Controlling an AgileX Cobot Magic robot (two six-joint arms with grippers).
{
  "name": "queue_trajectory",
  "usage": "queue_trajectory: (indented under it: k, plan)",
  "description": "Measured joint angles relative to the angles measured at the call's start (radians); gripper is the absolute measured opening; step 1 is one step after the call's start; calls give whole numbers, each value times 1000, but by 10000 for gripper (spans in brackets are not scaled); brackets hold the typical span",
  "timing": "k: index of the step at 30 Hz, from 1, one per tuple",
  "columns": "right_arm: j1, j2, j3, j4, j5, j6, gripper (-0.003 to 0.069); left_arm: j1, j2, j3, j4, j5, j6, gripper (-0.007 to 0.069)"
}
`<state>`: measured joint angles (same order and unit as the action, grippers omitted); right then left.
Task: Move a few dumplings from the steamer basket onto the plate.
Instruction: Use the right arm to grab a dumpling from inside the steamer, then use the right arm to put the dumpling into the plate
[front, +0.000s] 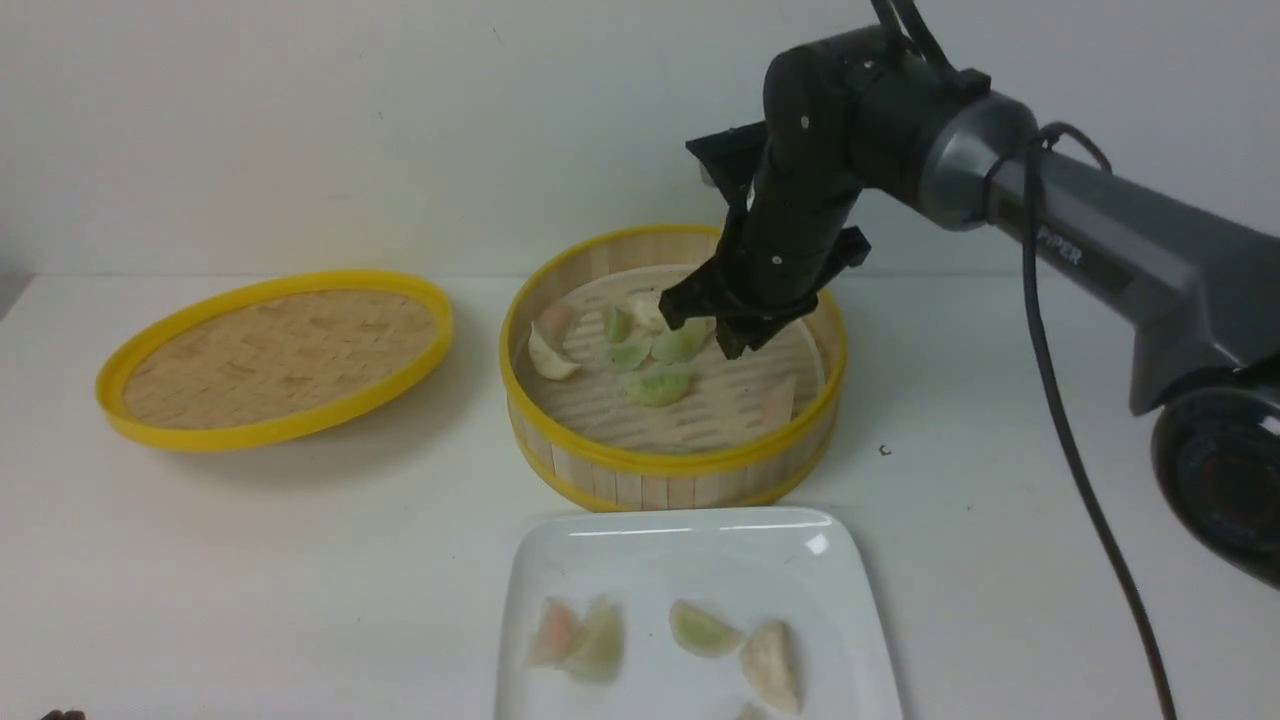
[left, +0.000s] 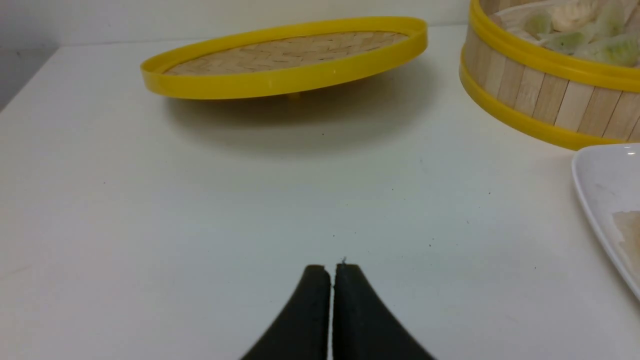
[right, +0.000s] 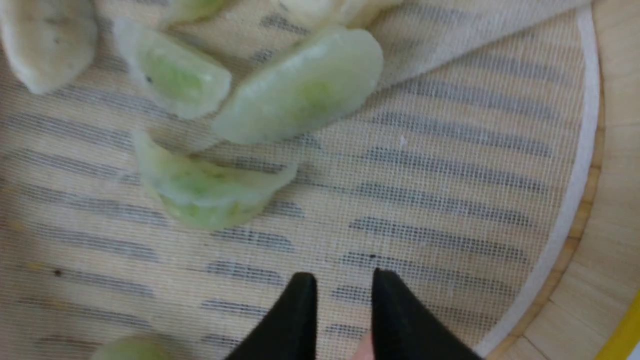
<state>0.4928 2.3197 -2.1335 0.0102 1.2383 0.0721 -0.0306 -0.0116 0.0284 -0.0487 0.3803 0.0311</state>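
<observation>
The steamer basket (front: 670, 465) stands at the table's middle, lined with white mesh. It holds several dumplings: pale green ones (front: 655, 385), a cream one (front: 550, 357) and a pinkish one (front: 778, 400) by the near right wall. My right gripper (front: 712, 330) hangs inside the basket, just right of the green dumplings. In the right wrist view it (right: 342, 280) is slightly open over bare mesh, with green dumplings (right: 205, 192) ahead of it. The plate (front: 830, 600) in front of the basket holds several dumplings (front: 703, 630). My left gripper (left: 332, 270) is shut and empty above bare table.
A shallow yellow-rimmed woven lid (front: 275, 350) lies tilted at the left of the basket; it also shows in the left wrist view (left: 285, 55). The basket (left: 540, 60) and the plate's edge (left: 595, 185) show at that view's right side. A white wall stands behind the table.
</observation>
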Motion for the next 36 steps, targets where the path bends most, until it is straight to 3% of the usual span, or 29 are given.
queue_trajectory:
  k: [1,2,5,7,10,13,14,16,17,22,29,32,36]
  plan:
    - [0,0,0,0,0,0,222,0,0,0,0,0,0,-6]
    - [0,0,25,-16,0,29,302,0,0,0,0,0,0,-6]
    - [0,0,63,-31,0,59,428,0,0,0,0,0,0,-6]
    - [0,0,89,-49,-4,66,482,0,0,0,0,0,0,-6]
    - [0,2,101,-42,-10,67,507,0,0,0,0,0,0,-6]
    - [1,10,101,-25,-11,62,460,0,0,0,0,0,0,-6]
    - [3,12,105,-24,-9,58,341,0,0,0,0,0,0,-6]
    - [5,12,105,-24,-8,56,197,0,0,0,0,0,0,-6]
    - [5,7,105,-22,-8,55,183,0,0,0,0,0,0,-6]
    - [7,-56,108,-28,-6,52,209,0,0,0,0,0,0,-6]
    - [59,-380,240,52,-7,50,209,0,0,0,0,0,0,-6]
    - [127,-513,463,121,-6,49,209,0,0,0,0,0,0,-6]
    - [221,-506,666,192,-8,43,209,0,0,0,0,0,0,-6]
